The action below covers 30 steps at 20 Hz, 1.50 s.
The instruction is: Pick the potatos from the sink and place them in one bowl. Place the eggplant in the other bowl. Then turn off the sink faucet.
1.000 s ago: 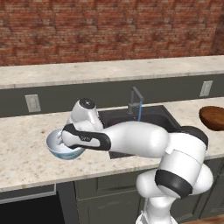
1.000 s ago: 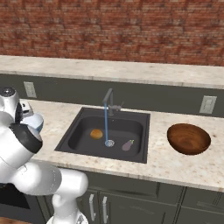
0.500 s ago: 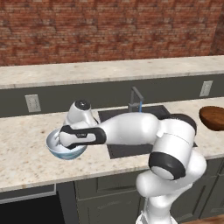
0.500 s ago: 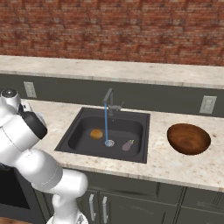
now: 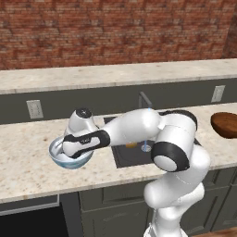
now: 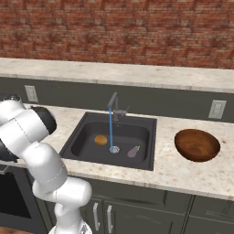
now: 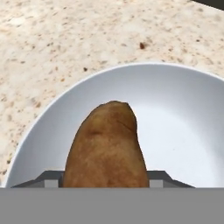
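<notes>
Gripper (image 7: 105, 186) clamps the darker potato (image 7: 107, 146) directly above the pale bowl (image 7: 183, 127); I hold it over the bowl's centre so release drops it inside.

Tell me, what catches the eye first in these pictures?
The gripper holds a brown potato over the pale bowl on the counter left of the sink. Water runs from the faucet into the sink, where another potato and the eggplant lie.
</notes>
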Tool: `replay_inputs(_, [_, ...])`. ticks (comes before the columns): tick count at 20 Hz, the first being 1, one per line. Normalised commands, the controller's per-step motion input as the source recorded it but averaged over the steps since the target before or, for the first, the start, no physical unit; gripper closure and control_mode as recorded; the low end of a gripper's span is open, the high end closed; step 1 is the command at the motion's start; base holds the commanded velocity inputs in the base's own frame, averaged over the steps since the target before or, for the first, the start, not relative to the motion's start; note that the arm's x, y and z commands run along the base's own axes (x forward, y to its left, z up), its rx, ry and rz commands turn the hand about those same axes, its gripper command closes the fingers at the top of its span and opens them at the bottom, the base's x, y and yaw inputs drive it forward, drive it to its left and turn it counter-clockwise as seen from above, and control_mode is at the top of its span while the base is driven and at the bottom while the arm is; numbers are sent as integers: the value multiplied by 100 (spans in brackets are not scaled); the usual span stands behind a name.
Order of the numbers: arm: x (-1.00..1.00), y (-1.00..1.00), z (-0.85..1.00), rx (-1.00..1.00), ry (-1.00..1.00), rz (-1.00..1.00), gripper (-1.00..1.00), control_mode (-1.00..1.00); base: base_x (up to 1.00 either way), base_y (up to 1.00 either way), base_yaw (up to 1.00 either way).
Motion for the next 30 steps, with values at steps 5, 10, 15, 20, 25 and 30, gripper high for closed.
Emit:
replay_inputs(5, [8,4,-4,0,3,0,-100,-100,0,0,0])
replay_inputs(10, [1,0,0,0,5,0,-100,-100,0,0,0])
replay_inputs(15, [-4,0,5,0,7,-4,-100,-100,0,0,0])
replay_inputs(20, [-35,-16,31,0,6,-9,-100,-100,0,0,0])
replay_inputs(25, [-38,-28,37,0,0,-10,-100,-100,0,0,0])
replay_inputs(30, [-36,-41,30,0,0,-9,-100,-100,0,0,0])
